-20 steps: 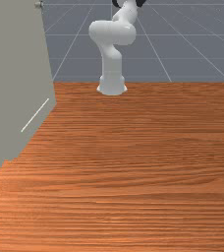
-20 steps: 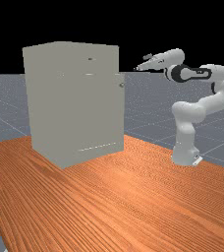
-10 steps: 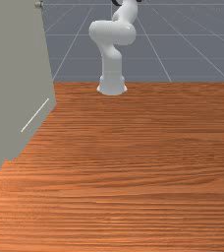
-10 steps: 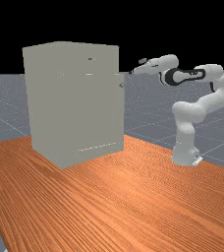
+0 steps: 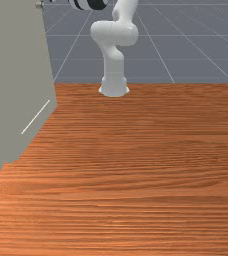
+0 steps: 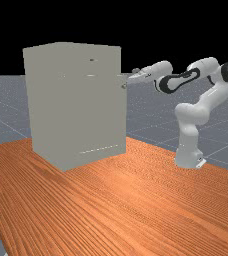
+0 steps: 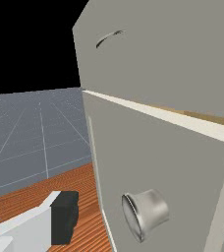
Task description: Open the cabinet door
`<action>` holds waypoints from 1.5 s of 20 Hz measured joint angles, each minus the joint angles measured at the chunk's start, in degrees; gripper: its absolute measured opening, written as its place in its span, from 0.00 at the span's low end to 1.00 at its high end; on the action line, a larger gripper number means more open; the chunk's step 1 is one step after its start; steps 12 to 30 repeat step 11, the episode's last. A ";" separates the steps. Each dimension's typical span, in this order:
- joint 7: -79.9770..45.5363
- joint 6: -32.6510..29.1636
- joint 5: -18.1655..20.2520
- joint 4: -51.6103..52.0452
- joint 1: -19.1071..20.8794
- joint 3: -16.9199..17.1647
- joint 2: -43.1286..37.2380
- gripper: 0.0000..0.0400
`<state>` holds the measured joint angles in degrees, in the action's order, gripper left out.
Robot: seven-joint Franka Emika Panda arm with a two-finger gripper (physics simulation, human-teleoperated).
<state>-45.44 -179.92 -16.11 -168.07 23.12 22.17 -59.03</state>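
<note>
In the far view my gripper is at the upper right edge of the grey cabinet, close to the small door knob. The wrist view has the gripper open, one dark-tipped finger on each side of the silver knob, which neither visibly touches. Behind the knob, the cabinet door stands slightly proud of the upper front, a tan strip showing behind its pale top edge. The knob is at the front view's upper left.
A curved dark handle sits on the panel above the door. The cabinet stands on the wooden table, to the far view's left of the arm. Bare table spreads beside it in the front view.
My hand has moved to the far view's left and down, nearer the knob. At the front view's top, part of the arm has swung left. The cabinet and door look unmoved.
</note>
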 joint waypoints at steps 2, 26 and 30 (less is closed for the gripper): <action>-0.57 -0.35 0.00 0.70 0.24 -0.90 2.60 1.00; -15.63 0.03 6.72 -1.88 0.03 -23.45 0.70 1.00; -15.63 0.03 6.72 -1.88 0.03 -23.45 0.70 1.00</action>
